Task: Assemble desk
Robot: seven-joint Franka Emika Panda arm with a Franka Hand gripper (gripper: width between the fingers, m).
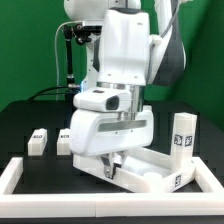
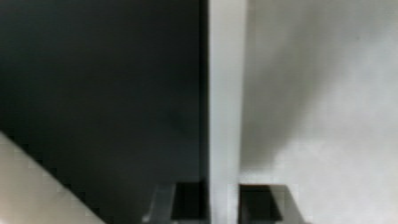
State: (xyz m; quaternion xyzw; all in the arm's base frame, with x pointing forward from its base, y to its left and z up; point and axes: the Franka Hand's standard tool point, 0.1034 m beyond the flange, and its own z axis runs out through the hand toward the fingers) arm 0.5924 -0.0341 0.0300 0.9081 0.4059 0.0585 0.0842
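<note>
In the exterior view the arm (image 1: 125, 60) bends low over the black table (image 1: 20, 120). Its gripper (image 1: 113, 168) reaches down to the white tabletop (image 1: 150, 172). The tabletop lies near the table's front edge, just inside the white rail (image 1: 60, 205). One leg (image 1: 183, 135) stands up on the tabletop's corner at the exterior view's right. I cannot tell if it is fixed there. Two more wait on the table toward the exterior view's left: the outer leg (image 1: 38, 141) and the inner leg (image 1: 65, 140), close together.

In the wrist view the tabletop's thin white edge (image 2: 226, 90) runs straight between the two dark fingers (image 2: 187, 203) of the gripper (image 2: 226, 203). The jaws are squeezed tight on that edge.

The grip is only on a thin edge, so the tabletop could slip or tip when it moves. A tip or a bump on the rail might knock the standing leg over.
</note>
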